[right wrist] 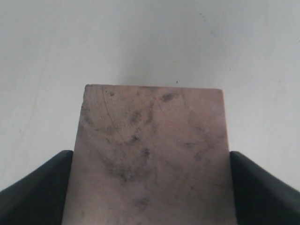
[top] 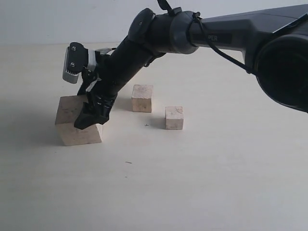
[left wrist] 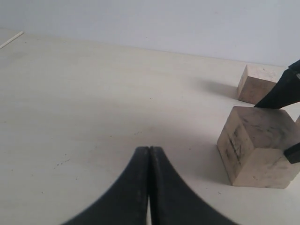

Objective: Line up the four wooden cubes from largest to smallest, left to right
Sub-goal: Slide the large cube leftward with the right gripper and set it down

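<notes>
Four pale wooden cubes with faint dark grain marks sit on a smooth cream counter (top: 216, 183). Nearest, toward the counter's left side, is the big cube (top: 77, 134). One black right arm (top: 144, 43) slants down across the counter, and the right gripper (top: 92, 120) clasps this cube, one finger on each side. Farther back, mid-counter, stands the little cube (top: 174, 118). Nearer the far edge stands the mid-sized cube (top: 142, 98). The left gripper (left wrist: 149, 183) is clenched, with its fingers pressed together over bare counter.
</notes>
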Controlling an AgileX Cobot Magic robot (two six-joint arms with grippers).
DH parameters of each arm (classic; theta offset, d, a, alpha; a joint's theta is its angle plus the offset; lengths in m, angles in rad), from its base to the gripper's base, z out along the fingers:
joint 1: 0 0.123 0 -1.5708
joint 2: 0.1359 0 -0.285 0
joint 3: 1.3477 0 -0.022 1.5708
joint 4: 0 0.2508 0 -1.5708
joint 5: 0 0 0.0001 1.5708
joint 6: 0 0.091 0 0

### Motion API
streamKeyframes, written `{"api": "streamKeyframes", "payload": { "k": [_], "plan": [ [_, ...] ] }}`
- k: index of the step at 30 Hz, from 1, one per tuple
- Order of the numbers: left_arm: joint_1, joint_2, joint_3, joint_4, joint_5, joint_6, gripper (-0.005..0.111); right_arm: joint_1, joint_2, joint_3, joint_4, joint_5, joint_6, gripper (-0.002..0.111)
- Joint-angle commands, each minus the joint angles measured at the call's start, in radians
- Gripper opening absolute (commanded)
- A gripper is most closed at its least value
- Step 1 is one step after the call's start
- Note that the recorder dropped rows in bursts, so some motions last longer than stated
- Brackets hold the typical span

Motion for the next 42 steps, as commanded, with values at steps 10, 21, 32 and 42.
{"api": "streamKeyframes", "payload": {
  "k": [10, 21, 32, 42],
  "plan": [
    [-0.006, -0.006, 0.004, -0.003, -0.011, 0.001, 0.000, 0.000, 0.004, -0.013, 0.001, -0.078, 0.059, 0.000],
    [-0.006, -0.006, 0.004, -0.003, -0.011, 0.001, 0.000, 0.000, 0.010, -0.013, -0.045, -0.063, 0.057, 0.000],
    [-0.006, -0.006, 0.004, -0.003, -0.011, 0.001, 0.000, -0.002, 0.010, -0.013, -0.132, -0.010, 0.067, 0.000],
    [-0.006, -0.006, 0.004, -0.003, -0.011, 0.001, 0.000, -0.013, 0.008, -0.013, -0.124, -0.010, 0.093, 0.000]
  ]
}}
